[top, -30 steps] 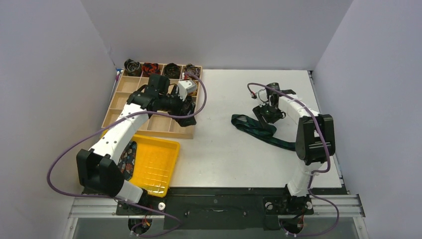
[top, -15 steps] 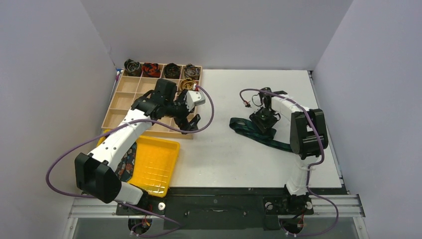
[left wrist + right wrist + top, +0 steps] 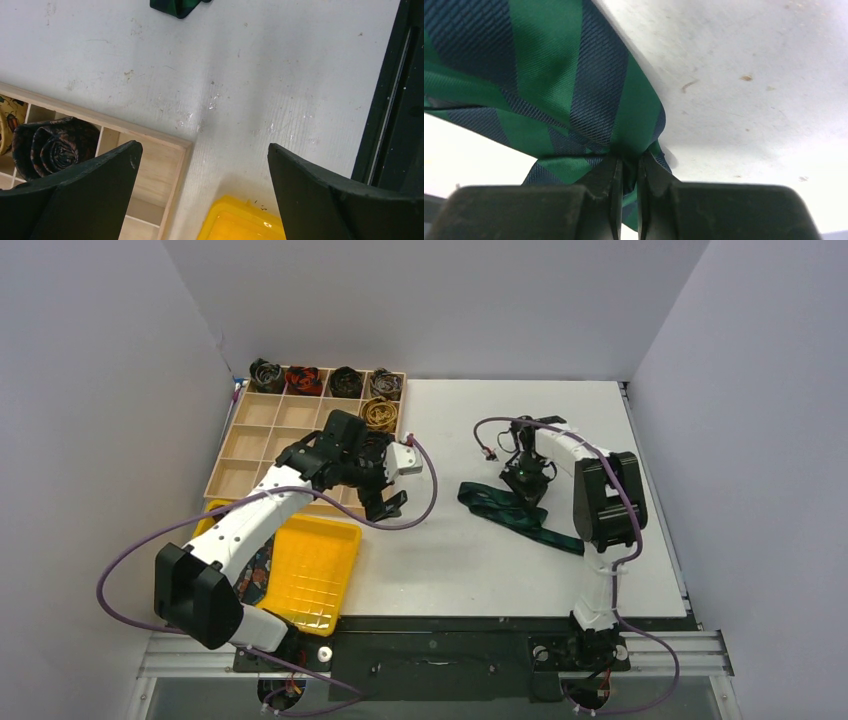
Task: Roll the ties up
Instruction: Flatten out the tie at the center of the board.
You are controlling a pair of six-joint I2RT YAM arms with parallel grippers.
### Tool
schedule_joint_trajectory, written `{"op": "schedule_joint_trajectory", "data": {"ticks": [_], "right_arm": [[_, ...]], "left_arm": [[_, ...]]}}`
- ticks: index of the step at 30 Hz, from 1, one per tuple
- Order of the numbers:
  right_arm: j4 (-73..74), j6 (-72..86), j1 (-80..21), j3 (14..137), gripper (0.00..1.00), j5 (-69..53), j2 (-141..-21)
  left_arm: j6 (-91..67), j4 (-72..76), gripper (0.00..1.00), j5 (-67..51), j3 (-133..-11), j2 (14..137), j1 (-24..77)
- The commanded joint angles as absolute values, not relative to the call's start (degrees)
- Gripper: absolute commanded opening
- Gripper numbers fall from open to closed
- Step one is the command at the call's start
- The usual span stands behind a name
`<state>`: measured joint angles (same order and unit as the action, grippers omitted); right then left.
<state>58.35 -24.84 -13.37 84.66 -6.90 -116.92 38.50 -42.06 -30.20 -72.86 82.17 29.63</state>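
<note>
A green-navy striped tie [image 3: 505, 506] lies unrolled on the white table, right of centre. My right gripper [image 3: 527, 478] is shut on it near its middle; in the right wrist view the fingers [image 3: 626, 170] pinch a bunched fold of the striped fabric [image 3: 549, 75]. My left gripper [image 3: 386, 502] hangs open and holds nothing over the near right corner of the wooden organiser [image 3: 222, 455]. Its wrist view shows wide-apart jaws [image 3: 203, 147], a dark rolled tie [image 3: 52, 147] in a compartment, and the striped tie's tip [image 3: 177, 6] at the top.
Rolled ties fill the organiser's far row [image 3: 303, 377], and a gold coil [image 3: 379, 413] sits one row nearer. A yellow tray [image 3: 310, 570] lies near the left arm's base, with a floral tie [image 3: 258, 558] in it. Grey walls enclose three sides.
My right gripper moved left and down onto the striped tie and closed on it. My left arm swung from over the organiser to its near right corner, still open.
</note>
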Motion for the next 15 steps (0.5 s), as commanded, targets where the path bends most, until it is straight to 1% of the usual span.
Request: {"op": "schedule_joint_trajectory", "data": {"ticks": [1, 2, 3, 4, 5, 7, 9, 11, 12, 13, 14, 15], "right_arm": [[58.3, -21.5, -13.8, 85.6, 0.0, -23.4, -114.4], [56.4, -19.9, -13.7, 86.0, 0.0, -27.2, -113.1], [55.0, -15.4, -13.6, 87.0, 0.0, -34.9, -110.8], [51.7, -12.6, -13.5, 87.6, 0.0, -38.4, -109.2], [50.0, -6.5, -13.4, 89.0, 0.0, -44.7, -108.8], [46.5, 0.4, -13.0, 92.3, 0.0, -50.8, -109.0], [43.4, 6.0, -11.2, 93.5, 0.0, -53.7, -109.1], [40.7, 9.7, -7.4, 93.7, 0.0, -53.5, -109.1], [40.5, 10.4, -3.8, 93.5, 0.0, -52.4, -108.9], [40.6, 10.2, -2.0, 93.1, 0.0, -48.2, -108.6], [40.9, 9.3, 2.2, 92.1, 0.0, -45.6, -107.8], [42.0, 8.4, 3.9, 91.6, 0.0, -38.4, -107.5]], "left_arm": [[43.6, -39.5, 0.97, -33.1, -70.8, 79.6, 29.6], [44.2, -39.5, 0.97, -33.0, -70.3, 79.3, 29.6], [44.8, -39.8, 0.97, -32.8, -70.0, 79.0, 29.6], [45.1, -40.0, 0.97, -32.6, -69.6, 79.0, 29.6], [46.0, -40.6, 0.97, -32.6, -69.5, 79.2, 29.7], [46.9, -41.8, 0.97, -32.6, -69.5, 79.8, 30.0], [47.5, -42.8, 0.97, -32.3, -69.8, 80.8, 30.8], [47.6, -42.9, 0.97, -32.0, -70.4, 81.5, 31.7], [47.6, -42.6, 0.97, -31.9, -70.6, 82.1, 32.4], [47.5, -42.2, 0.97, -31.6, -70.9, 82.4, 32.8], [47.2, -40.6, 0.97, -31.3, -70.8, 83.2, 33.8], [46.5, -39.5, 0.97, -30.1, -70.7, 83.5, 34.6]]}}
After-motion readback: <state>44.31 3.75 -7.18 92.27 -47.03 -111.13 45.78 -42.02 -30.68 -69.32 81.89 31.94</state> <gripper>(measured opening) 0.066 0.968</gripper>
